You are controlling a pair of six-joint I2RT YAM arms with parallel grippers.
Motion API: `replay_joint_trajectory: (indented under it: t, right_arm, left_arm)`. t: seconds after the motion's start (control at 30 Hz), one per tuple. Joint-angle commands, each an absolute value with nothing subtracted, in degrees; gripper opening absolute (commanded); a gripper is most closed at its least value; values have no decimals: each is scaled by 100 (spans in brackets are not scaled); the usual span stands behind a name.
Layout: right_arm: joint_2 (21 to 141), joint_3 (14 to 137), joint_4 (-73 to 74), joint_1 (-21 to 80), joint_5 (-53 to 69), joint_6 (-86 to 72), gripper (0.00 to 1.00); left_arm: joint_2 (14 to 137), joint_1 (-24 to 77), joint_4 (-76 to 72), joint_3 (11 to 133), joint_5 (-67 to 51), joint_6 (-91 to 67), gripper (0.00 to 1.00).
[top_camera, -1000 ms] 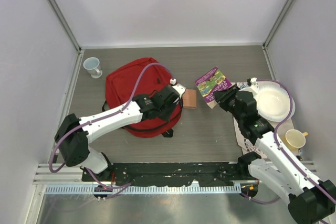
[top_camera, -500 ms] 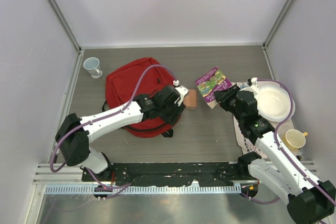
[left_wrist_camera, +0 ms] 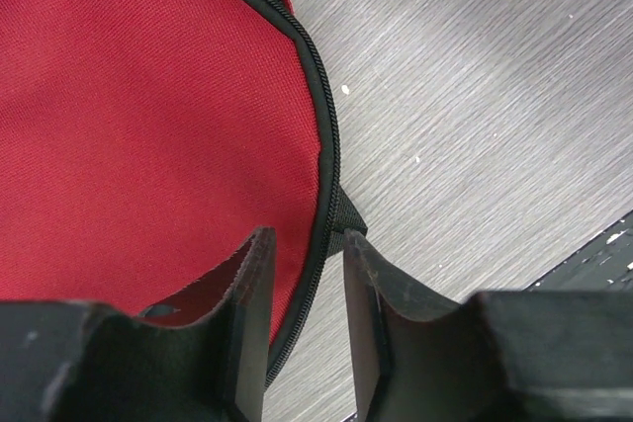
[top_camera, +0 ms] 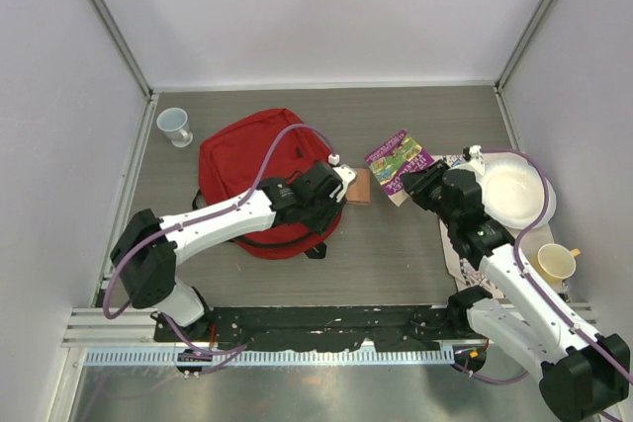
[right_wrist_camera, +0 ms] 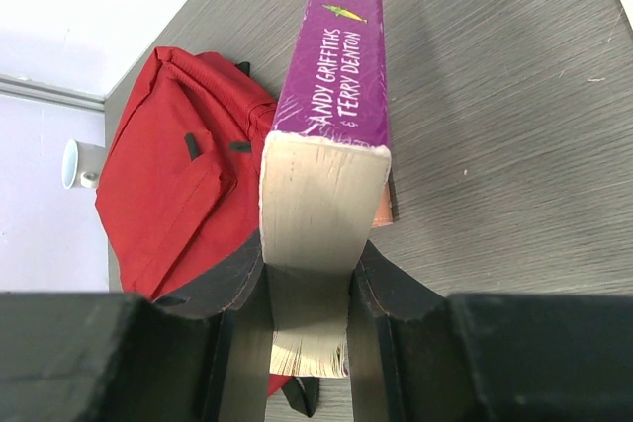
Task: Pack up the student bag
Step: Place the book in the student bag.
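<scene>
The student bag [top_camera: 247,160] is a red backpack lying flat at the left middle of the table. My left gripper [top_camera: 336,185] hovers at its right edge. In the left wrist view the left gripper [left_wrist_camera: 309,254] is open, its jaws straddling the black zipper [left_wrist_camera: 321,145] along the rim of the bag [left_wrist_camera: 148,126] with nothing pinched. My right gripper [top_camera: 420,183] is shut on a purple book [top_camera: 399,160]. The right wrist view shows the book [right_wrist_camera: 336,76] held on edge in the right gripper [right_wrist_camera: 307,274], spine up, pointing toward the bag [right_wrist_camera: 188,175].
A small brown flat item [top_camera: 359,186] lies between the bag and the book. A clear cup [top_camera: 175,126] stands at the far left. A white bowl [top_camera: 514,193] and a yellow cup [top_camera: 556,262] sit at the right edge.
The left gripper was shut at the bag's right edge and has opened, shifting slightly right. The right gripper has kept hold of the book, hardly moving it.
</scene>
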State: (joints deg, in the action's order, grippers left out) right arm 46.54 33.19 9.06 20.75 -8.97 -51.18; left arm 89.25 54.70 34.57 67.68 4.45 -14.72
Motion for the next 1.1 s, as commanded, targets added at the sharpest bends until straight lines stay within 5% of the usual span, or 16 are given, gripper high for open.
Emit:
replay_joint_trajectory:
  t: [0.0,0.23,0.4,0.8,1.07]
  right_arm:
    - [4588,3498,185,2030,-897,-5212,3]
    - [4623,3516,176,2013,-870,-5203,4]
    - [4623,3489,176,1995,-870,-5212,4]
    - [4535,3445,193,1942,-809,-5221,4]
    - [4561,3472,27,1925,-53,-5001,5]
  left_arm:
    - [8991,5493,3428,6908,431,-1450,35]
    - [9044,5493,3437,6900,457,-1441,30]
    - [9105,5493,3472,6952,501,-1450,0]
    - [8833,5458,3481,7119,2274,-1521,0]
    - [8666,4861,3445,7645,2311,-1591,0]
